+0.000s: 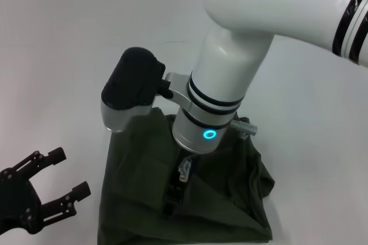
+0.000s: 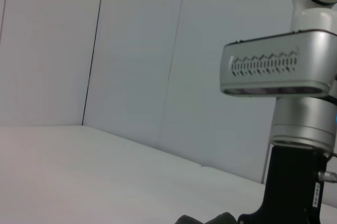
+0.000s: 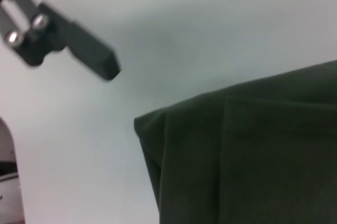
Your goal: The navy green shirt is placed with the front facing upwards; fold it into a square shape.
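Olive-green cotton, the navy green shirt [image 1: 230, 199] lies folded into a compact, roughly square bundle on the white table [image 1: 69, 38], directly beneath the right gripper [image 1: 179, 183], whose fingers are hidden by the arm and cloth, so their state cannot be told. Just beside the bundle, off the cloth, the left gripper [image 1: 60, 179] hovers with jaws spread apart, holding nothing.

White table [image 1: 69, 43] bears the folded navy green shirt [image 1: 138, 199].
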